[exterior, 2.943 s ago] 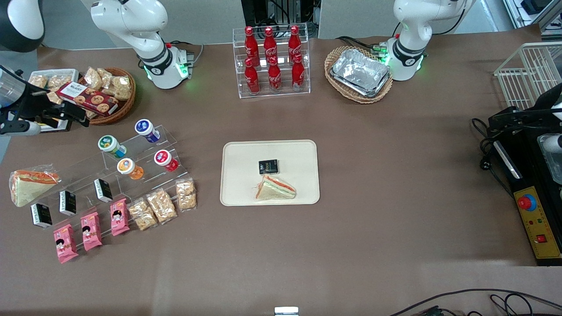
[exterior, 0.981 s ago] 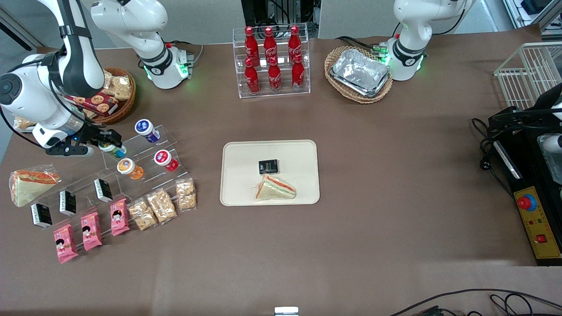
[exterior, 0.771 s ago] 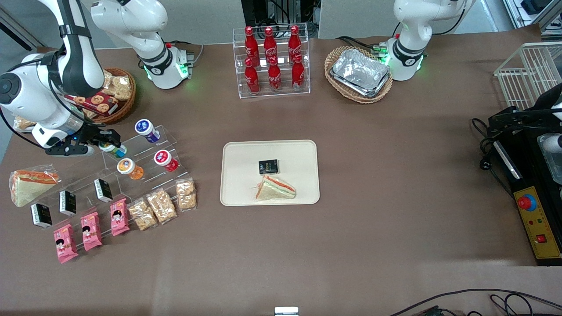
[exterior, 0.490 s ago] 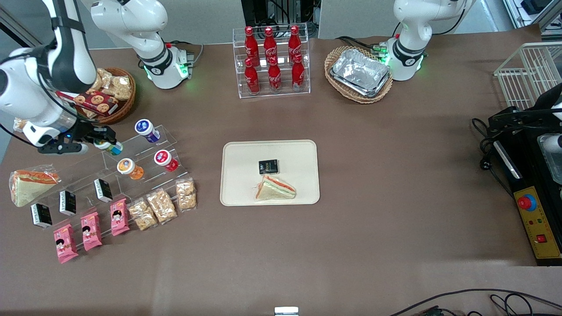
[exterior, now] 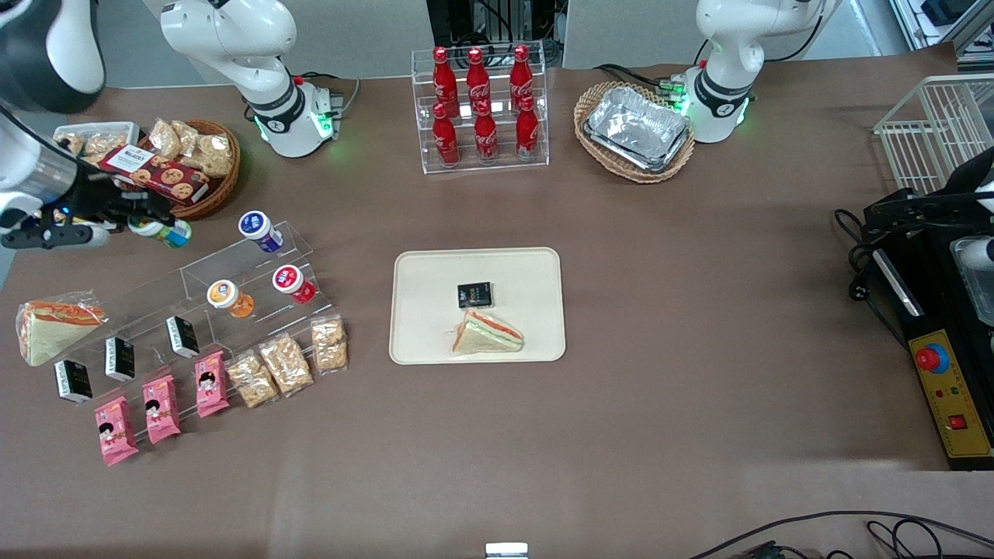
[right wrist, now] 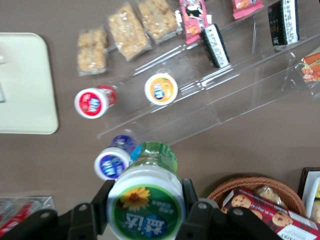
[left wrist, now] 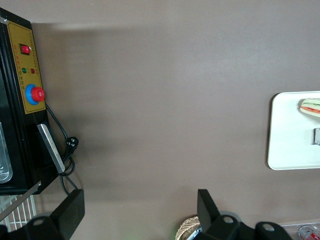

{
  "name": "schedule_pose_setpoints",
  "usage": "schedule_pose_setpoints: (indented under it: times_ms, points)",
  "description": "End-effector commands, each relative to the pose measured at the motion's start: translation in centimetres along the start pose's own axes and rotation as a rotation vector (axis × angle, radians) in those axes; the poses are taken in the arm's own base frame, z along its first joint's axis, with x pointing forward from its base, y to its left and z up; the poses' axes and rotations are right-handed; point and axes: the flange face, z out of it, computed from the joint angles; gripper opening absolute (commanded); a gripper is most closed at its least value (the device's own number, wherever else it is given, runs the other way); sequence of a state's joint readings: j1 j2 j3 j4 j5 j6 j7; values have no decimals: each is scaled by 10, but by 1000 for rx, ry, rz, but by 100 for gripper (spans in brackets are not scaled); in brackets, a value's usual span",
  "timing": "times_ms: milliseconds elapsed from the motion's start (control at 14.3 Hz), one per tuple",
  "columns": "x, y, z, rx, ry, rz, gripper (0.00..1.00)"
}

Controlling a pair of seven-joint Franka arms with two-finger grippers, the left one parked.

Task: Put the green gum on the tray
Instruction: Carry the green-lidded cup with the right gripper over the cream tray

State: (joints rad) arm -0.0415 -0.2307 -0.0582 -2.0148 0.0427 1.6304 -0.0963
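My right gripper (exterior: 146, 221) is shut on the green gum (exterior: 165, 231), a small jar with a white rim and a green lid bearing a yellow flower (right wrist: 145, 206). It holds the jar in the air, lifted off the clear stepped shelf (exterior: 233, 264), toward the working arm's end of the table and close to the wicker snack basket (exterior: 203, 167). The cream tray (exterior: 423, 310) lies flat at the table's middle and holds a sandwich (exterior: 487, 334) and a small black packet (exterior: 474, 294). The tray's corner shows in the right wrist view (right wrist: 25, 100).
The shelf carries a blue-lidded jar (exterior: 258, 230), a red-lidded jar (exterior: 292, 282), an orange-lidded jar (exterior: 227, 297) and black packets (exterior: 182, 335). Pink packs (exterior: 161, 407) and cracker bags (exterior: 286, 363) lie nearer the camera. A cola rack (exterior: 481, 109) and foil trays (exterior: 637, 128) stand farther back.
The gripper came down onto the green gum on the shelf, shut on it, and has lifted it up and away toward the working arm's end of the table.
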Motion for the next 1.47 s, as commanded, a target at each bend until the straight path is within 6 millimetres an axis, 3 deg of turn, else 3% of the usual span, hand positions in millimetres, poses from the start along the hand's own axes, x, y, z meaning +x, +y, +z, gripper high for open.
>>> schedule_pose_setpoints:
  times_ms: [0,210,420,771,1121,1401]
  points:
    - [-1,-78,-39,-4,-22,40,42]
    - [-4,-151,-30,0,-21,56,42]
    - [4,-199,-13,62,-21,86,42]
    - [24,-278,44,69,-31,137,42]
    - [50,-325,114,87,-23,179,43]
    - [61,-342,158,76,-11,181,43]
